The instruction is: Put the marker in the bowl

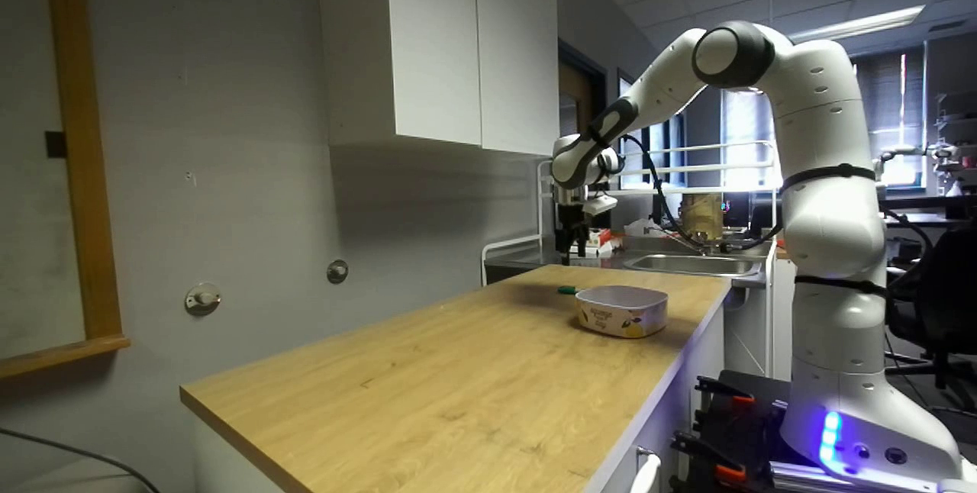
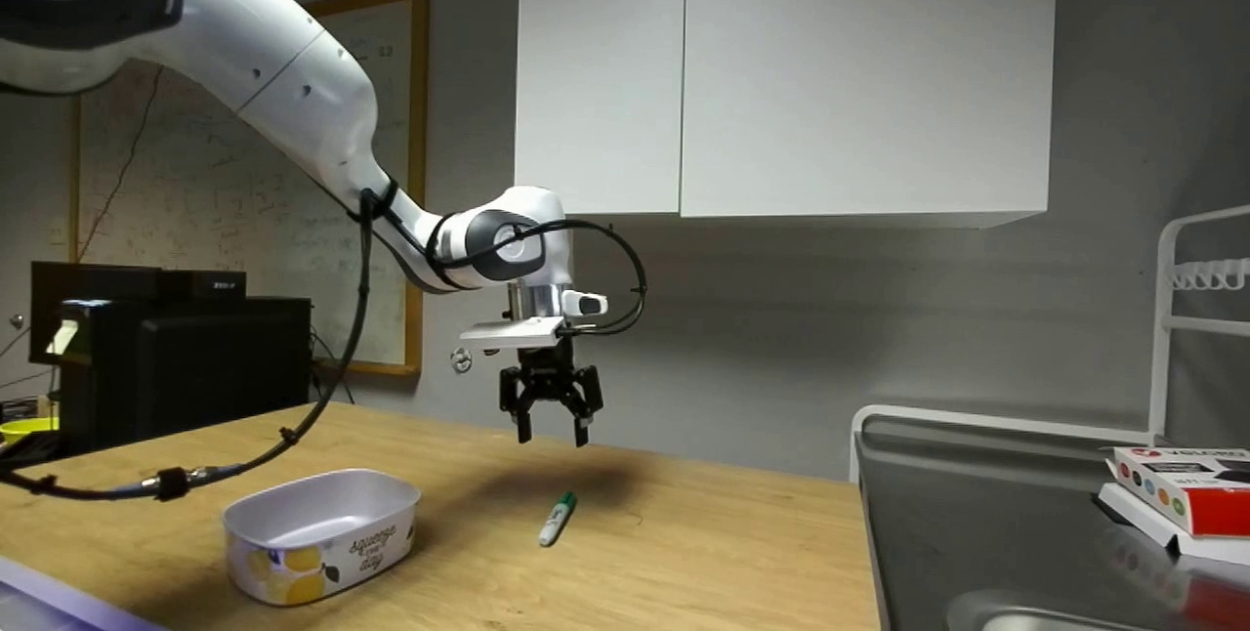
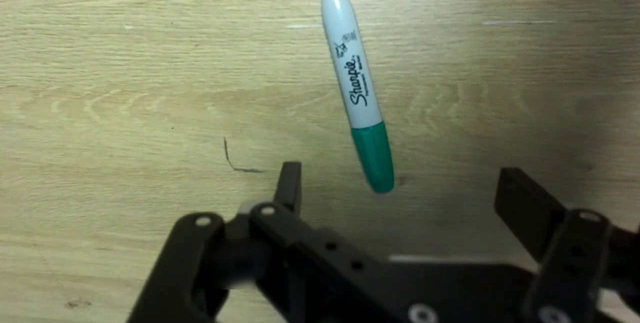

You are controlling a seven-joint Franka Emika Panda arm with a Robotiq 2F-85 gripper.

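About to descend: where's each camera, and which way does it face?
In an exterior view: near an end of the countertop, facing along it to the sink; arm, base and gripper show.
In an exterior view: opposite the cabinet, facing across the countertop; gripper and part of the arm show.
Wrist view: on the wrist, facing down at the marker; open gripper fingers show.
Both exterior views share bowl, cabinet and gripper.

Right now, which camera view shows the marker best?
The wrist view: the marker lies whole and large there, its Sharpie lettering readable. In an exterior view, the marker is whole but small, its lettering unreadable; in an exterior view where the bowl stands in front, just the green cap shows.
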